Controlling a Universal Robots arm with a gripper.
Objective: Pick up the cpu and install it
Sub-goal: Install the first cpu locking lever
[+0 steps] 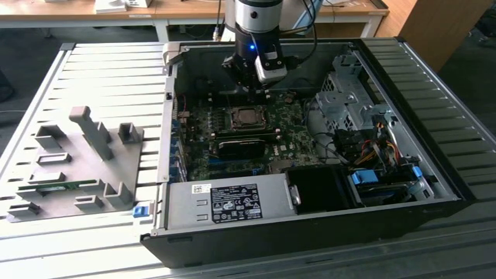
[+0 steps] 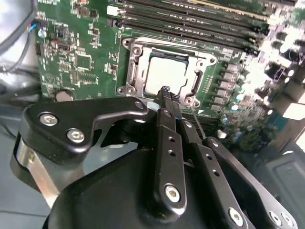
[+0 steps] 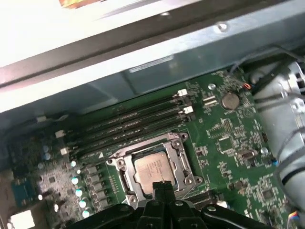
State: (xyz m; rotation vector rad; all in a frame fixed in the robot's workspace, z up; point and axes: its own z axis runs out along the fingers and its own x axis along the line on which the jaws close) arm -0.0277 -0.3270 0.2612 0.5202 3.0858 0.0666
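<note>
Inside the open computer case [image 1: 310, 226], which lies on the slatted tabletop [image 1: 101, 75] toward the exterior view's right edge, I have the arm hanging over the green motherboard [image 1: 287, 131] near the case's far wall. On the tabletop's other side sits the grey fixture tray [image 1: 74, 168], its blocks standing well apart from the work. The cpu [image 2: 167, 76] already lies flat in its socket frame [image 2: 138, 55] at the middle of the board, silvery top up, just beside the rows of memory slots [image 3: 128, 126]; both wrist views show it seated square within the metal frame. I judge the chip light, rigid and fragile, its smooth lid slippery, so it is best taken by two opposite edges, never from beneath. My gripper [image 2: 164, 90] hovers just above the chip's near edge, fingers [image 2: 167, 143] drawn together to a narrow point, holding nothing and, as far as I can tell, touching nothing.
</note>
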